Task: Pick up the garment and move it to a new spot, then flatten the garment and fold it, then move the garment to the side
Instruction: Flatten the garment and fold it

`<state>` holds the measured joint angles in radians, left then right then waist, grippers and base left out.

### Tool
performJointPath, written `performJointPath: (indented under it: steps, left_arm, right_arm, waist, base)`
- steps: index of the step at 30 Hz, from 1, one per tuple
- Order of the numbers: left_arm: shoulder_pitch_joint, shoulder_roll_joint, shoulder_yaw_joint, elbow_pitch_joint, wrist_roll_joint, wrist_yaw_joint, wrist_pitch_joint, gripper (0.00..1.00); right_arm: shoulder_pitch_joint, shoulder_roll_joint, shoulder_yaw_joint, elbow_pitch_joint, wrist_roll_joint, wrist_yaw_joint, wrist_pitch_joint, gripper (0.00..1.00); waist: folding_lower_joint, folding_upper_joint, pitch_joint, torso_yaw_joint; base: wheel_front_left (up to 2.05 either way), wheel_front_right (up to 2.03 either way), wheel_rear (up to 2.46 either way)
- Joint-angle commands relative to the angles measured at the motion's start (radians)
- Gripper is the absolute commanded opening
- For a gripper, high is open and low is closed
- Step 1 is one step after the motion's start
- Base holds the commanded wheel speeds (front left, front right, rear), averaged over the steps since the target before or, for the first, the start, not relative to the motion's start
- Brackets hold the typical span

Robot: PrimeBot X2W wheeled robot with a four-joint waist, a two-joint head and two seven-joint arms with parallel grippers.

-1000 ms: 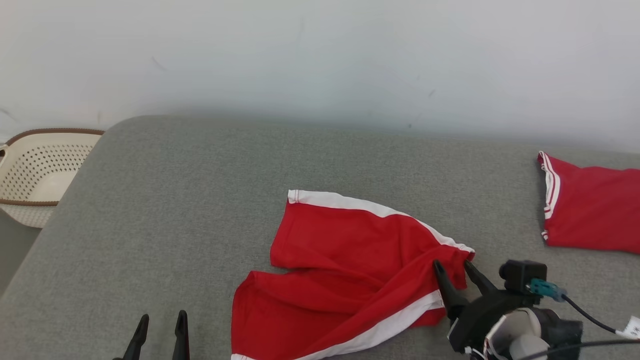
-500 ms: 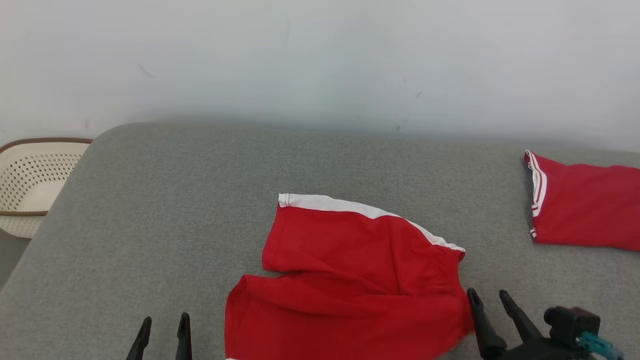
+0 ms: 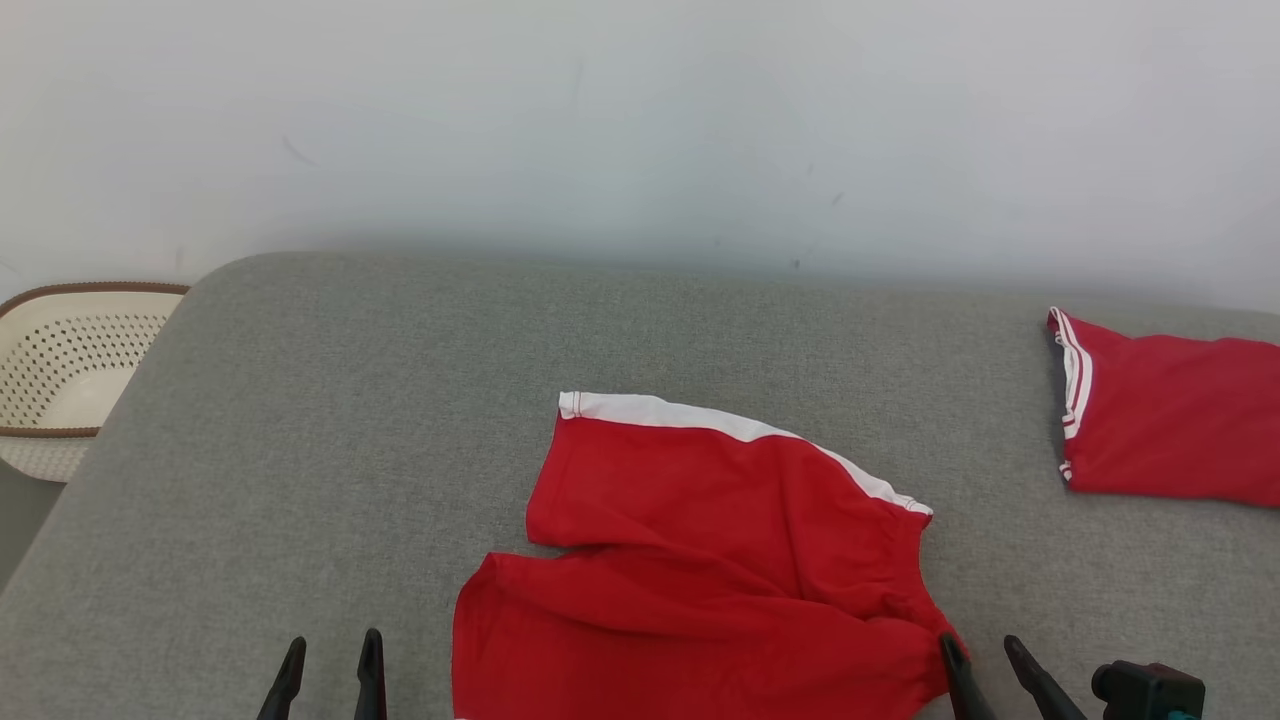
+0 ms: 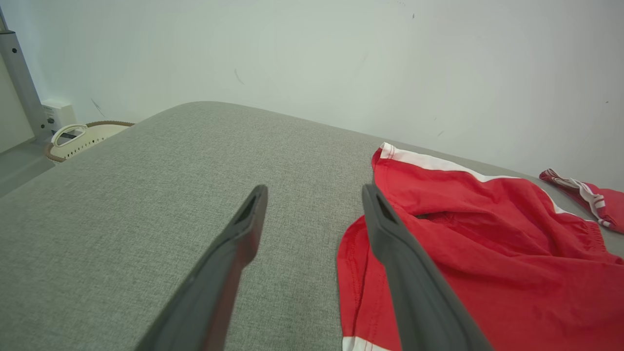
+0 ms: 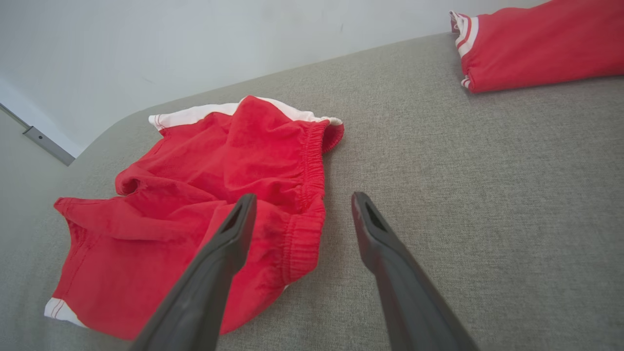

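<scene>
Grey woven cloth with a fine, rough weave covers the padded counter (image 3: 350,400), which has a rounded corner and soft edges. Nearest, at the lower left of the head view, the left pincer (image 3: 333,640) has its two slim dark fingers spread over bare cloth, just left of the garment (image 3: 700,560). At the lower right, the right pincer (image 3: 978,642) is also spread and grips nothing. In the right wrist view one of its fingers lies over the red cloth left of the gathered elastic waistband and the other over bare counter.

The garment is a pair of thin red shorts with white side stripes. It lies loose and creased near the front middle of the counter, one leg beside the other. Farther right, well apart, sits a second red piece (image 3: 1170,420) with white trim, folded flat. Off the far left edge stands a cream perforated plastic basket (image 3: 60,370) with a brown rim. Behind everything is a plain pale wall (image 3: 640,120).
</scene>
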<state>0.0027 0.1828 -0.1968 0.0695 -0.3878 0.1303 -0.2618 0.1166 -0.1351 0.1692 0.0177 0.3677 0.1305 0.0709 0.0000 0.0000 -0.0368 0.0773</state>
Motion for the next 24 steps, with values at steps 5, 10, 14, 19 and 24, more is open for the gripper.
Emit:
performJointPath:
  steps: [5, 10, 14, 19, 24]
  left_arm:
    - [0.016, -0.005, 0.003, 0.000, 0.011, -0.006, -0.004, 1.00]
    - [0.015, -0.007, 0.003, 0.003, 0.012, -0.008, -0.004, 1.00]
    - [0.011, -0.009, 0.002, 0.004, 0.013, -0.009, -0.004, 1.00]
    - [0.001, -0.009, 0.001, 0.007, 0.013, -0.011, -0.004, 1.00]
    - [-0.013, -0.013, -0.006, 0.010, 0.016, -0.015, -0.004, 1.00]
  right_arm:
    - [0.019, 0.004, -0.009, 0.014, -0.004, 0.001, 0.037, 1.00]
    - [-0.028, 0.004, -0.027, 0.041, 0.029, 0.001, 0.038, 1.00]
    - [-0.105, -0.013, -0.043, 0.084, 0.028, 0.001, 0.036, 1.00]
    - [-0.220, -0.026, -0.043, 0.183, 0.021, 0.001, 0.053, 1.00]
    - [-0.334, -0.033, -0.043, 0.324, 0.018, 0.001, 0.076, 1.00]
  waist:
    - [0.0000, 0.0000, 0.001, 0.012]
    - [0.0000, 0.0000, 0.007, 0.020]
    - [0.0000, 0.0000, 0.014, 0.025]
    - [0.0000, 0.0000, 0.024, 0.035]
    - [0.0000, 0.0000, 0.039, 0.050]
  base:
    - [0.00, 0.00, 0.00]
    - [0.00, 0.00, 0.00]
    - [0.00, 0.00, 0.00]
    - [0.00, 0.00, 0.00]
    - [0.00, 0.00, 0.00]
